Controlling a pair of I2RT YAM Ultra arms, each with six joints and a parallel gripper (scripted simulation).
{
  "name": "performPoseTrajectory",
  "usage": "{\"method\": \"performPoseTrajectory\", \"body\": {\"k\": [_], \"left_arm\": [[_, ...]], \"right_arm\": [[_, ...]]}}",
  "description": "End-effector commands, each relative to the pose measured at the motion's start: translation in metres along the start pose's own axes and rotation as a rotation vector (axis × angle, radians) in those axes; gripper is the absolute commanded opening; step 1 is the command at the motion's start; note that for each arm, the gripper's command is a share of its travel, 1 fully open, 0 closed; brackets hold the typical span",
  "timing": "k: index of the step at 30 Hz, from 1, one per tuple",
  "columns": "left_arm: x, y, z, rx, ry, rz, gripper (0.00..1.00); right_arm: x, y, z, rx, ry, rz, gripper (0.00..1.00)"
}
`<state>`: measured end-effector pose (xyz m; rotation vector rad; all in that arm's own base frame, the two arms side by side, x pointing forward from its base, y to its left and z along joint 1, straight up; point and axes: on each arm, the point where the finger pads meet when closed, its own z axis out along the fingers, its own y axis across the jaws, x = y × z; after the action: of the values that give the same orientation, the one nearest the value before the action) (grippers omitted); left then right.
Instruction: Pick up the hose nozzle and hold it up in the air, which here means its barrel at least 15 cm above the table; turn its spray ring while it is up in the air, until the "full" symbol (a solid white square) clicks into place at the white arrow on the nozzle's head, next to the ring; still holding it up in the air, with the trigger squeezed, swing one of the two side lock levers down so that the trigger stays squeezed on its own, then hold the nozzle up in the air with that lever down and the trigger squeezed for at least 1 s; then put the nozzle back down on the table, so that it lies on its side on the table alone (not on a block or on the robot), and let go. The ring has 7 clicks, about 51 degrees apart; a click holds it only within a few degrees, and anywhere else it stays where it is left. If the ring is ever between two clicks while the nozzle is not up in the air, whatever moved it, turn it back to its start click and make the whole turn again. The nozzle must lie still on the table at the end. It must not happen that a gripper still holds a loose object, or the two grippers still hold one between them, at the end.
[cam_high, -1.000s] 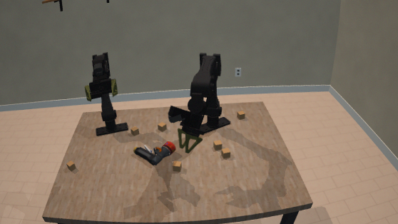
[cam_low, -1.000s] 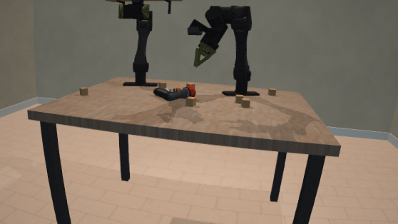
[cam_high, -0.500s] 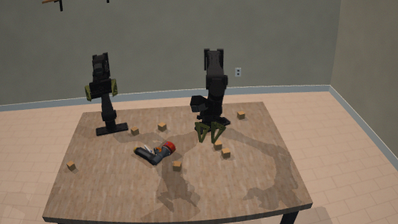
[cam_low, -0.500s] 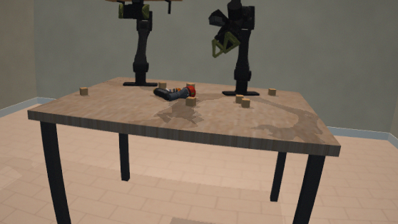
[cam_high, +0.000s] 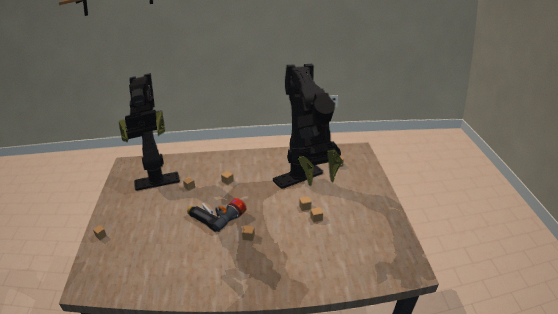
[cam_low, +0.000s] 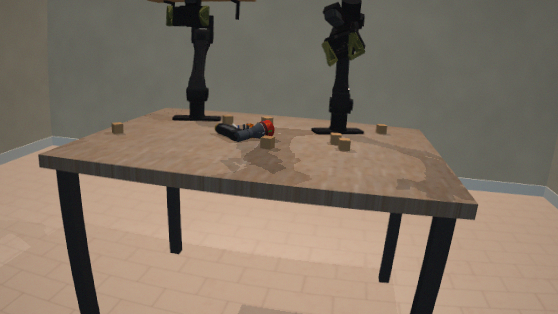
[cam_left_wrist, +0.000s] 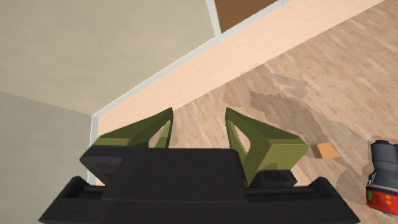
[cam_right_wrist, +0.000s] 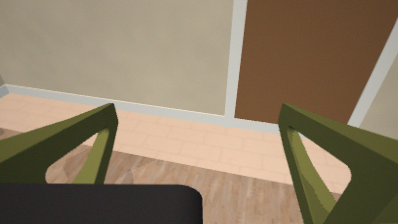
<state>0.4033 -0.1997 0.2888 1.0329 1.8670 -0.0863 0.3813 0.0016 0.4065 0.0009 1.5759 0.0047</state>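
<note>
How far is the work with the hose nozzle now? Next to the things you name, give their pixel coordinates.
No finished step can be confirmed: the hose nozzle (cam_high: 218, 224) (cam_low: 243, 135) (cam_left_wrist: 384, 154) lies on the table, ring symbol and lock unreadable. Nothing is in hand; both arms' jaws stand apart, empty. Lifting, turning, locking, holding and laying down probably all remain.

Dim, soft light; broad shadows, apparently slight blur.
</note>
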Motion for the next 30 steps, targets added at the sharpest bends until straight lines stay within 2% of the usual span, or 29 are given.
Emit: {"method": "performPoseTrajectory", "body": {"k": [1, 4, 18, 21, 30], "left_arm": [[-0.014, 0.031, -0.020, -0.121, -0.087, -0.093, 0.63], [-0.013, 0.035, -0.023, -0.137, -0.095, -0.111, 0.63], [0.003, 0.111, -0.096, -0.431, -0.259, -0.366, 0.63], [0.003, 0.115, -0.100, -0.448, -0.272, -0.383, 0.63], [0.017, 0.149, -0.158, -0.626, -0.412, -0.525, 0.63]], "right_arm": [[-0.012, -0.003, -0.002, 0.011, -0.022, -0.005, 1.00], [-0.012, -0.003, -0.002, 0.011, -0.022, -0.005, 1.00], [-0.012, -0.003, -0.002, 0.011, -0.022, -0.005, 1.00], [-0.012, -0.003, -0.002, 0.011, -0.022, -0.005, 1.00], [-0.012, -0.003, -0.002, 0.011, -0.022, -0.005, 1.00]]}}
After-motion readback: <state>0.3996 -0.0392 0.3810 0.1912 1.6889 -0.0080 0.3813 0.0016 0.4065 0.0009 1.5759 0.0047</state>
